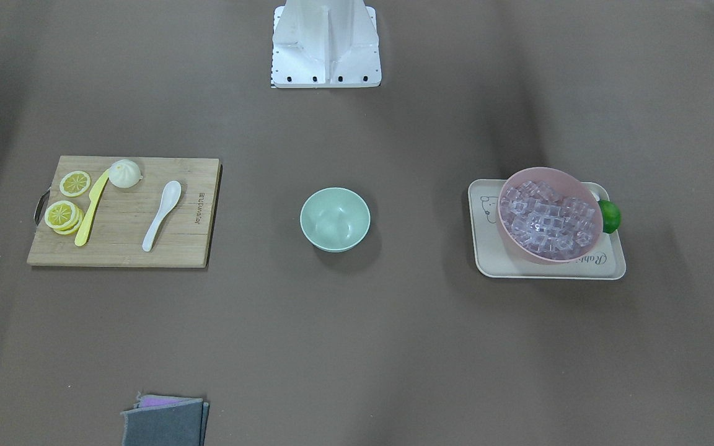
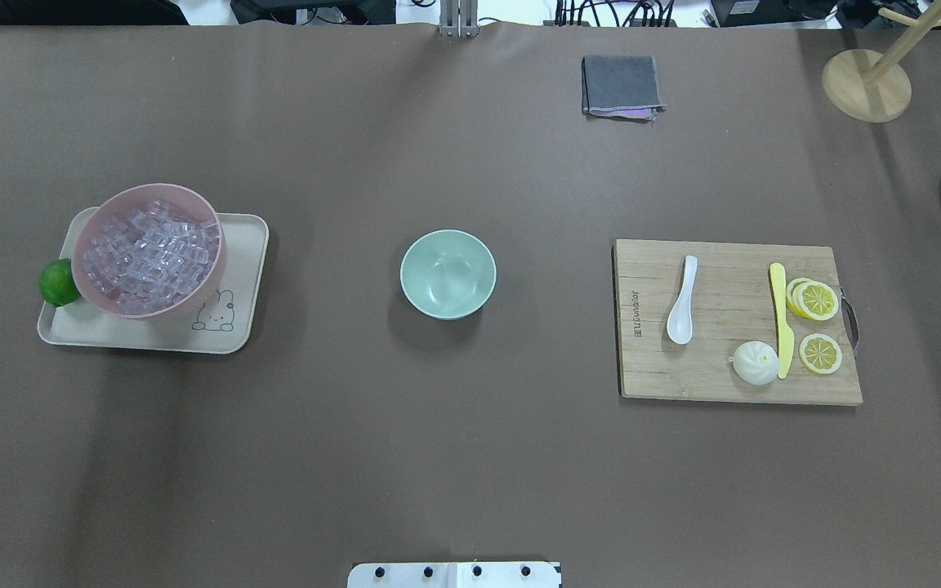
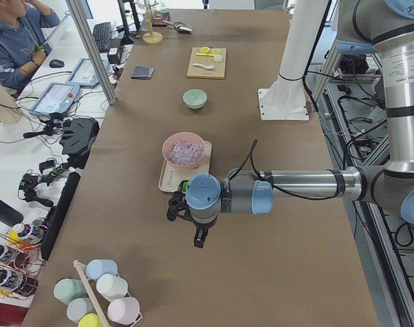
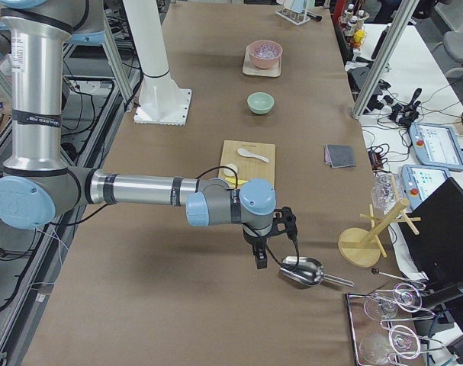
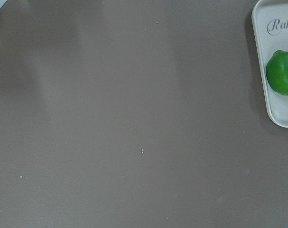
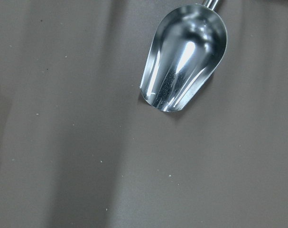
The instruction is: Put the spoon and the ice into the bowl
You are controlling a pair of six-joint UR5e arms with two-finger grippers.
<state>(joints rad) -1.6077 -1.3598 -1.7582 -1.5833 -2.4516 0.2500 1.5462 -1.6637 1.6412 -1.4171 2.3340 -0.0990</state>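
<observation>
Item 1, bowl (image 2: 448, 273): mint green and upright at mid-table; you will find nothing in it

Item 2, spoon (image 2: 681, 300): white, lying flat on the cutting board (image 2: 732, 384) on the robot's right, scoop toward the robot, well apart from the bowl. On the same board you have a yellow knife (image 2: 781, 318), lemon slices (image 2: 819, 354) and a white bun (image 2: 755, 363)

Item 3, ice (image 2: 148, 255): clear cubes heaped in the pink bowl (image 2: 168, 310), which stands on a beige tray (image 2: 144, 335) on the robot's left, with a lime (image 2: 58, 282) just beside it

Item 4, left gripper (image 3: 197, 237): pointing down above bare table (image 2: 438, 449) near the tray's lime end; you cannot tell how its jaws stand

Item 5, right gripper (image 4: 260, 258): pointing down beside a metal scoop (image 6: 184, 59); its jaws likewise cannot be read

Item 6, folded grey cloth (image 2: 619, 85): at the far edge
</observation>
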